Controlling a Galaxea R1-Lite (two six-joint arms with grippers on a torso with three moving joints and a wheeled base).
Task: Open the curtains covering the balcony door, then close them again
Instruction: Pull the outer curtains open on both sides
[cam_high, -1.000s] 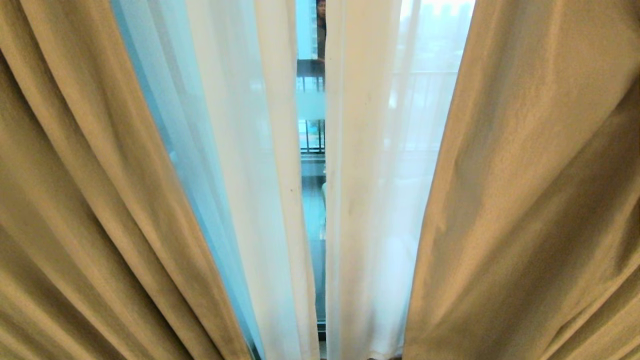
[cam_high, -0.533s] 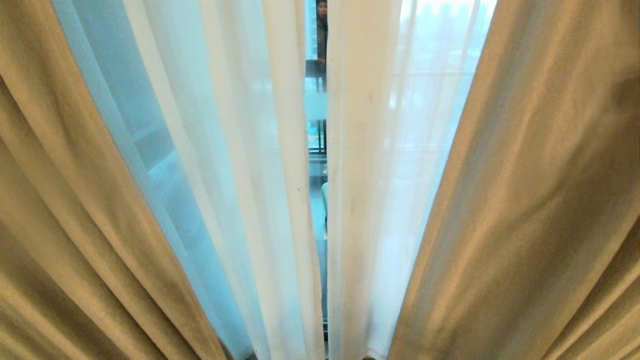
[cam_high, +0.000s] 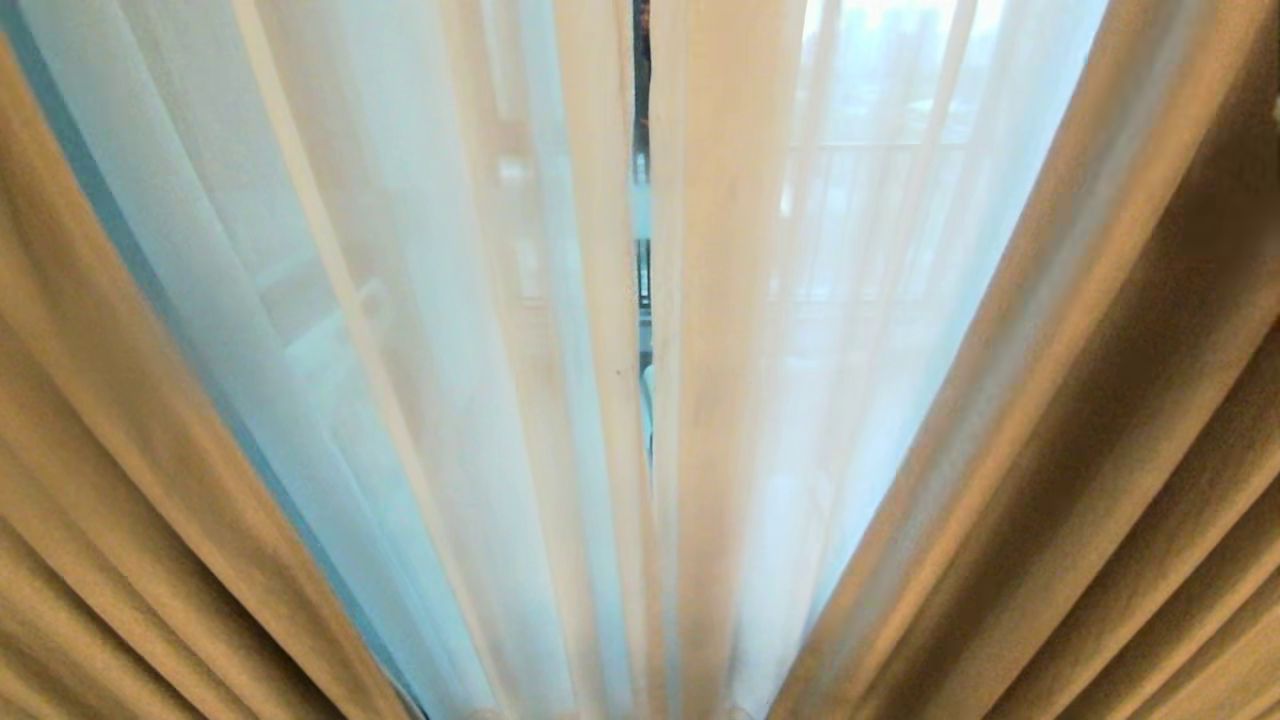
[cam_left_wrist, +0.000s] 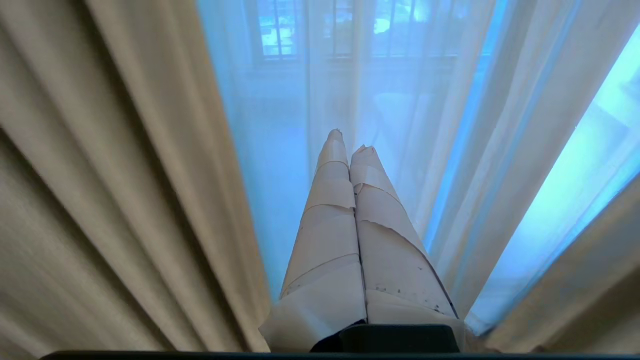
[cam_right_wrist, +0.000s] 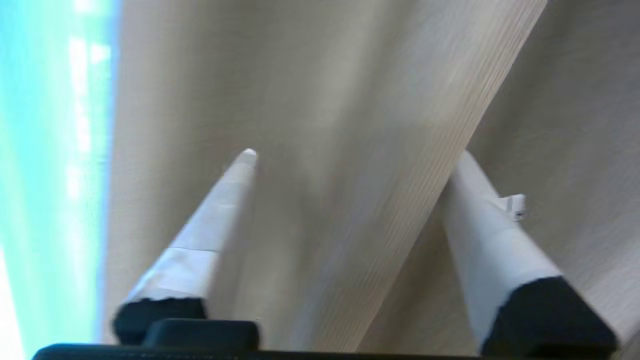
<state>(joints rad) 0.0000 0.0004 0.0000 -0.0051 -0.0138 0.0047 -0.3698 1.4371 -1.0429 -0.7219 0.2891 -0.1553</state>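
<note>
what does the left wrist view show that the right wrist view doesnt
Only the left wrist view shows the left pincer, its taped fingers pressed together, pointing at the white sheers, with railing bars dimly visible through them. Only the right wrist view shows the right pincer, fingers spread wide with a fold of the beige drape between them, not clamped. Both views share thick beige drape fabric and pale blue daylight at the side.
</note>
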